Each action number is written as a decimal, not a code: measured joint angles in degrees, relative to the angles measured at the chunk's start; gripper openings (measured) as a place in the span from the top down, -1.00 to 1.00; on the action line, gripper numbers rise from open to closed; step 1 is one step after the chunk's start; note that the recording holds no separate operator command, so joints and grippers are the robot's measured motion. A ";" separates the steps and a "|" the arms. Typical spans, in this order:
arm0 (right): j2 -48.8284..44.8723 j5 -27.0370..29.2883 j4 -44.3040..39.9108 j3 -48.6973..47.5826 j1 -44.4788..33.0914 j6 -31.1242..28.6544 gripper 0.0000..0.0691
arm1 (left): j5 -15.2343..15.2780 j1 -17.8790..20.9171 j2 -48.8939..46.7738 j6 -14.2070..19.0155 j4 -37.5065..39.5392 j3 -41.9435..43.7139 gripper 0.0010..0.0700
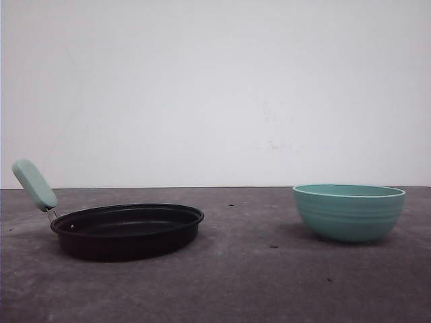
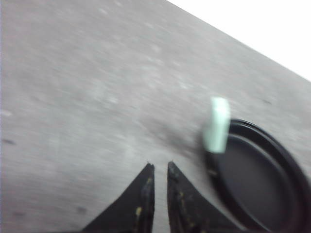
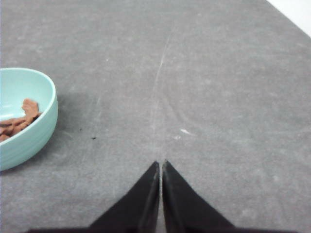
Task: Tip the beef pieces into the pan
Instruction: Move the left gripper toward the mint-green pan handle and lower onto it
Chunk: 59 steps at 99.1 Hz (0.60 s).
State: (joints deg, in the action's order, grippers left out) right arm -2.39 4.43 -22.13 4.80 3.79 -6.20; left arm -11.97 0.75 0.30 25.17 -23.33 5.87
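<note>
Presently on grey table (image 1: 256,282): pan (image 1: 128,231) at left, handle (image 1: 34,184) angled up and leftward; bowl (image 1: 349,212) at right, well apart, open tabletop between. Right wrist view alone showed beef pieces (image 3: 19,121) inside bowl. Left gripper (image 2: 158,167) nearly closed, empty, near pan. Right gripper (image 3: 160,165) pressed together, empty.

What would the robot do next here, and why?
Probably open the right gripper and reach for the teal bowl. The beef pieces lie in it, the pan looks empty, and both grippers hold nothing.
</note>
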 joint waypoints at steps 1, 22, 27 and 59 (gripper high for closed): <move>-0.04 -0.07 0.26 -0.02 0.00 -0.22 0.98 | -0.55 0.00 0.00 0.02 0.02 0.00 0.97; -0.09 -1.57 3.28 -0.09 0.00 -3.02 0.98 | -6.14 -1.07 1.90 1.05 0.48 1.99 0.97; -0.09 -2.64 3.93 -0.09 0.00 -4.02 0.98 | -6.08 -1.25 2.99 1.16 0.50 3.50 0.97; -0.11 -13.53 13.49 3.39 0.09 -11.69 0.98 | -6.03 -1.79 14.32 1.22 1.92 16.15 0.97</move>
State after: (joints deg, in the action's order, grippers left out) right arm -2.50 -9.10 -8.64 8.19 3.88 -17.89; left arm -18.00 -1.04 14.61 26.39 -21.41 22.02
